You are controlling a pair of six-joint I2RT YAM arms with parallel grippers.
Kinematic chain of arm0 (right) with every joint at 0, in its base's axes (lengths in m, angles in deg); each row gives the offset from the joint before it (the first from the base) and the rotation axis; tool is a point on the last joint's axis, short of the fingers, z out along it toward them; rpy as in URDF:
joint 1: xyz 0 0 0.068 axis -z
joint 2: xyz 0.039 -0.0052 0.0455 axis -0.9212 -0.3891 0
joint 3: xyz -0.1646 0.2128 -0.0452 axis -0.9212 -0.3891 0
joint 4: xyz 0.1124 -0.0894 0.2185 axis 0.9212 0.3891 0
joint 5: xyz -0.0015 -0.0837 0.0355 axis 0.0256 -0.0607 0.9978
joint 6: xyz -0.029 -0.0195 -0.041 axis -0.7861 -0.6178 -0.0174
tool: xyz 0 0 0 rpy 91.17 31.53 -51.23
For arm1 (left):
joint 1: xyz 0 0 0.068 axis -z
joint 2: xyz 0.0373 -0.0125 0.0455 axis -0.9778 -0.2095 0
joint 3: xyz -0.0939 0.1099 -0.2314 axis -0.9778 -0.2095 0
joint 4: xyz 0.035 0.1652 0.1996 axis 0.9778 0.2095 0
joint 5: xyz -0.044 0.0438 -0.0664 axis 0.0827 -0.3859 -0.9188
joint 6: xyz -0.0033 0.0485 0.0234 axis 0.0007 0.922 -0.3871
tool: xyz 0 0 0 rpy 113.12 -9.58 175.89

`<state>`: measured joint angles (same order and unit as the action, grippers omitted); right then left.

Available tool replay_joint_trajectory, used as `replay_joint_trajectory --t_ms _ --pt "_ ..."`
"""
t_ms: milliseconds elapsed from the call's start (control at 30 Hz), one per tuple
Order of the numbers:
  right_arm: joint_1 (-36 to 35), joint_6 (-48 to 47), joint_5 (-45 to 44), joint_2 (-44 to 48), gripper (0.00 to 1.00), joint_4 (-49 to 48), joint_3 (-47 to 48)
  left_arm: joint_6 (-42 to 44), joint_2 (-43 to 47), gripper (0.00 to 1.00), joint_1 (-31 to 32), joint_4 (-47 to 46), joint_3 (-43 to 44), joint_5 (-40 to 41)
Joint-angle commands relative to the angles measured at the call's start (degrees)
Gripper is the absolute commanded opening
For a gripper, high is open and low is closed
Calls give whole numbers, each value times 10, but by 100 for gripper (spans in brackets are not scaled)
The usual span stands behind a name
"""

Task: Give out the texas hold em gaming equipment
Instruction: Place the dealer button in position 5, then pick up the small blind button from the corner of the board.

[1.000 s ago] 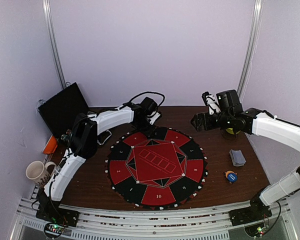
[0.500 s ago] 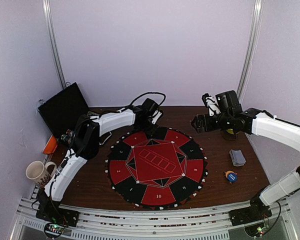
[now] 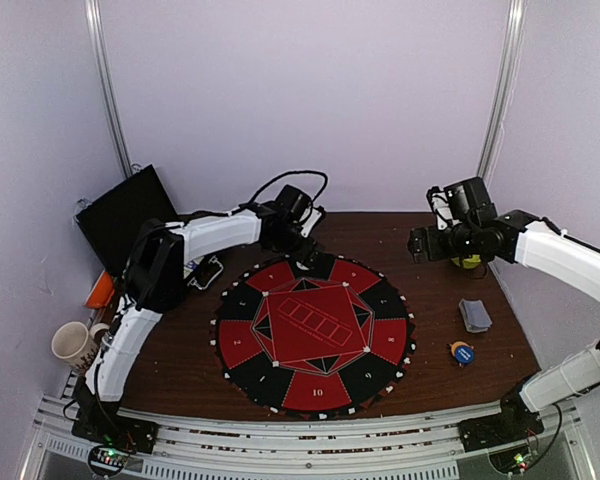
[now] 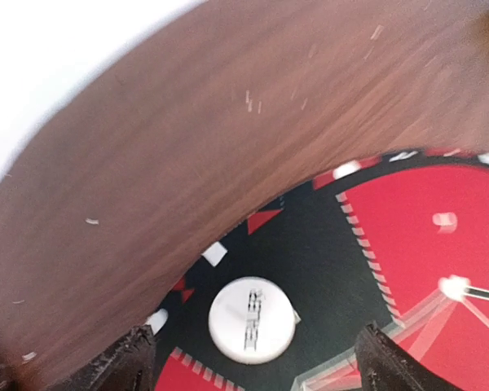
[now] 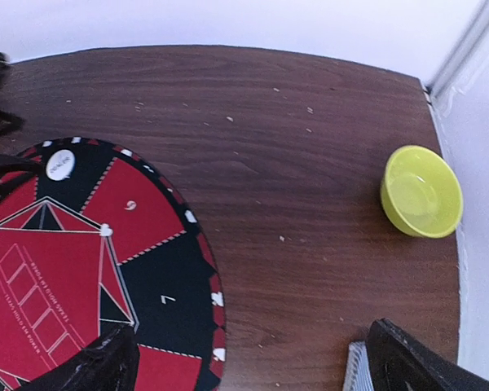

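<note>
A round white button disc [image 4: 252, 319] lies flat on a black segment at the far edge of the round red-and-black mat [image 3: 313, 330]. My left gripper [image 4: 257, 362] hangs open just above it, one finger on each side, touching nothing. The same disc [image 5: 59, 164] shows in the right wrist view, while in the top view my left gripper [image 3: 302, 245] hides it. My right gripper [image 3: 420, 245] is open and empty above the bare wood right of the mat. A grey-blue card stack [image 3: 474, 315] and a blue and orange disc [image 3: 461, 352] lie at the right.
A yellow bowl [image 5: 421, 191] stands near the table's far right corner. A white mug [image 3: 77, 345] sits off the left edge, with a black panel [image 3: 127, 218] leaning behind it. The table's right edge runs close to the cards.
My left gripper has opened and let go of the white disc, which now rests on the mat. My right arm has drawn back to the right, towards the bowl.
</note>
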<state>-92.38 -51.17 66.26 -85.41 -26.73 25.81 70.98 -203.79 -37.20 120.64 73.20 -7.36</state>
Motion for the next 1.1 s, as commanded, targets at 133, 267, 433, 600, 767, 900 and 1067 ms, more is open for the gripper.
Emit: replay_joint_trajectory --t_ms 133,267,433,600,767,900,1067 --pt "27 108 -42 62 98 229 -8 17 294 94 1 -106 -253 -40" --pt "28 160 -23 86 96 256 -66 6 399 94 1 -118 -377 -62" --pt "32 203 -11 90 95 266 -130 6 493 95 1 -119 -475 -54" --pt "47 235 21 86 91 243 -177 11 533 95 1 -121 -517 -41" --pt "55 265 32 85 84 238 -204 25 543 95 1 -123 -524 -45" --pt "60 282 27 101 81 232 -227 30 543 96 1 -123 -521 -47" --pt "65 298 35 109 80 228 -245 29 552 96 1 -117 -528 -58"
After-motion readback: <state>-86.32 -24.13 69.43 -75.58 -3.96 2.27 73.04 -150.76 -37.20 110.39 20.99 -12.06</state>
